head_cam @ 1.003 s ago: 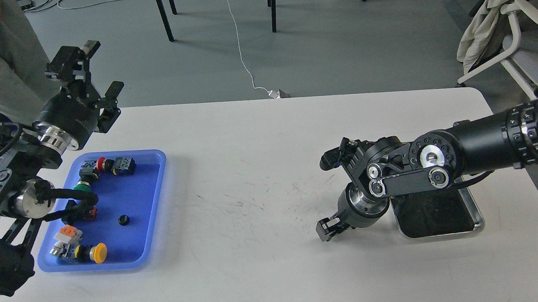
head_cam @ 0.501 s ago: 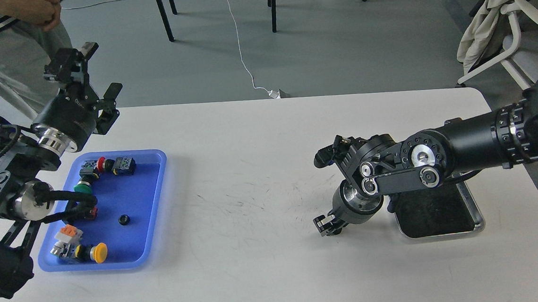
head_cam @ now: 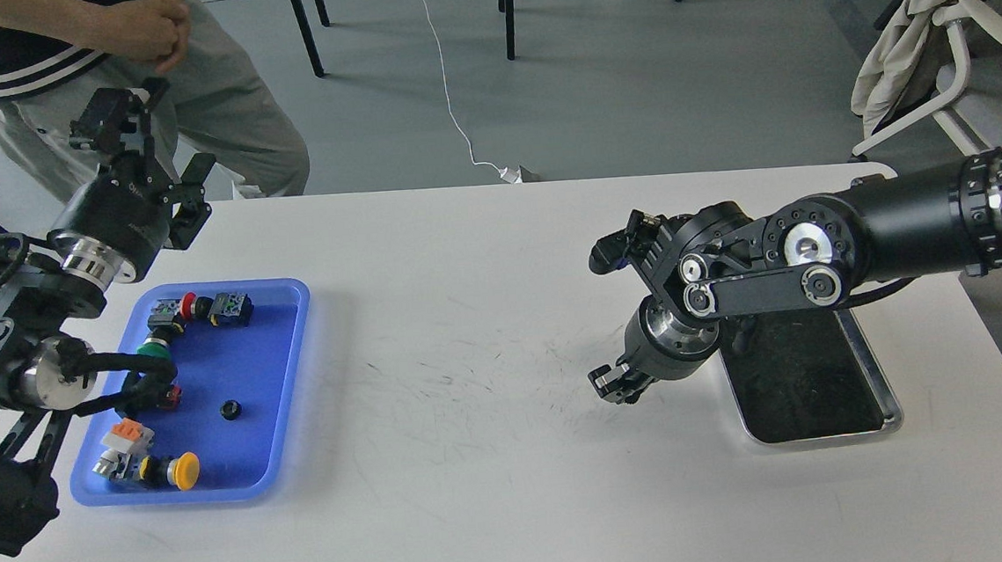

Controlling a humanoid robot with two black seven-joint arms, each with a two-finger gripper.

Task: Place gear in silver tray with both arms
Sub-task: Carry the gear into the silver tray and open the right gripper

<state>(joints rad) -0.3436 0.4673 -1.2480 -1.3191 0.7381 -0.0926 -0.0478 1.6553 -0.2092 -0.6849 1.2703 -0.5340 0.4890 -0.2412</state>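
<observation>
A small black gear (head_cam: 230, 410) lies in the blue plastic tray (head_cam: 287, 375) at the table's left. The silver tray (head_cam: 890, 399) sits at the right, its dark bottom bare, partly covered by my right arm. My left gripper (head_cam: 157, 136) is open and empty, raised above the table's far left corner, behind the blue tray. My right gripper (head_cam: 614, 383) points down at the table just left of the silver tray. It is closed and empty.
The blue tray also holds several push-button switches with red, green, orange and yellow parts (head_cam: 184, 471). A person (head_cam: 140, 42) stands behind the table's far left corner, close to my left gripper. A chair (head_cam: 943, 47) stands at the far right.
My left gripper has moved slightly to the left. My right gripper has lifted and shifted slightly toward the far side. The person has stepped further into view behind the table.
</observation>
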